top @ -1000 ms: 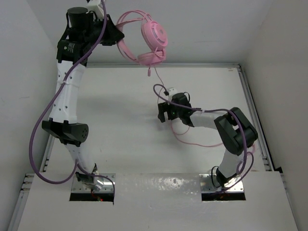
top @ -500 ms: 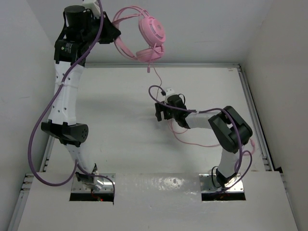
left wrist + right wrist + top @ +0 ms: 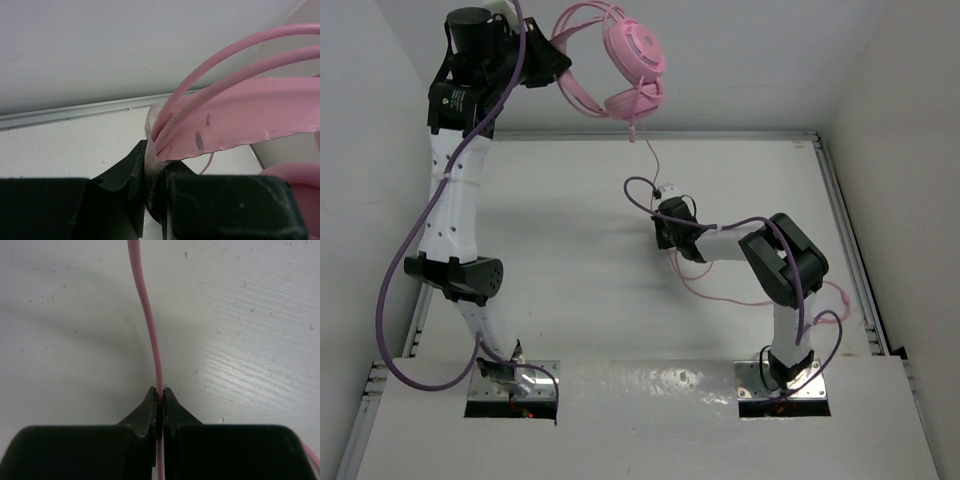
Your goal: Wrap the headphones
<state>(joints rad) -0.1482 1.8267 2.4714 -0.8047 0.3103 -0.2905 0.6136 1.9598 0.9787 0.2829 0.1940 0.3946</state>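
Okay, left gripper [image 3: 154,167] clamps the headband [image 3: 235,107] up at 12 o'clock, right gripper [image 3: 160,396] pinches the cord [image 3: 149,325]. If I pull taut, it may slip free.

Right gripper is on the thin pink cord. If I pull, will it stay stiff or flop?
Probably floppy: the cord bends away from the right gripper and lies in loose loops on the table. Thin and smooth, it may slip through the shut jaws. Pulling hard could swing the headphones hanging from the left gripper.

The white table [image 3: 570,250] carries slack pink cord [image 3: 720,297].
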